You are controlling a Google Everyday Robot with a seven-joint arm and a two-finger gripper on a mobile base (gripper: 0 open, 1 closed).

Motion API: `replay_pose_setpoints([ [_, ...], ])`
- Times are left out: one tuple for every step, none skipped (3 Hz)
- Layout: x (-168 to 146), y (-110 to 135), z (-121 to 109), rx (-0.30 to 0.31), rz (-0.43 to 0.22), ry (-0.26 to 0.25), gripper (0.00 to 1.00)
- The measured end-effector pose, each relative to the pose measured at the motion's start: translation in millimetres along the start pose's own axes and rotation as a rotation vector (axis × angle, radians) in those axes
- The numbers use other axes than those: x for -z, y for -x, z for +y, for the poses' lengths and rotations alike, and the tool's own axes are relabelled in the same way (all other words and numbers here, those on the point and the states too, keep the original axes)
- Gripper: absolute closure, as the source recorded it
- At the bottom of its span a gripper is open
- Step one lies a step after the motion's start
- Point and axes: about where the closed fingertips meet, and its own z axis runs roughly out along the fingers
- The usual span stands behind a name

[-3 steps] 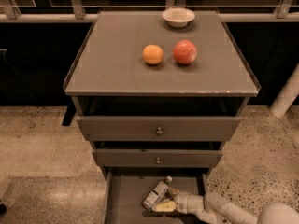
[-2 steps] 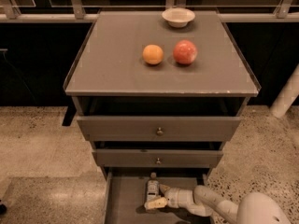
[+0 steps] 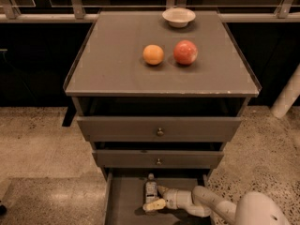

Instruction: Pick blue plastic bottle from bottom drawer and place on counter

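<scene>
Fingers [image 3: 154, 205] spread in the flat grey bottom drawer [image 3: 124, 201], the gripper [image 3: 158, 197] has the small bluish plastic bottle [image 3: 150, 189] at nine o'clock, cap toward twelve.

Speckled terrazzo floor [image 3: 37, 139], dim light. Pale railing [image 3: 42, 18] across top, white post [image 3: 287, 97] at right edge. My gripper [image 3: 157, 197] sits low centre.

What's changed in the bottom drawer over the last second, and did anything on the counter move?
The gripper has shifted left in the bottom drawer, beside the blue plastic bottle, which swung from diagonal to straight, cap toward the back. No grasp can be confirmed. On the counter, the orange, apple and bowl stayed put.
</scene>
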Motion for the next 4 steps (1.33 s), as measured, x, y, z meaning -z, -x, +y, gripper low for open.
replay_pose_setpoints([
  [-9.2, 0.0, 7.6, -0.006, 0.009, 0.015, 0.00],
  [-13.8, -0.3, 11.2, -0.014, 0.018, 0.002, 0.00],
  [-17.4, 1.7, 13.5, -0.019, 0.037, -0.040, 0.00],
  [-18.9, 8.8, 17.3, -0.011, 0.062, -0.117, 0.00],
])
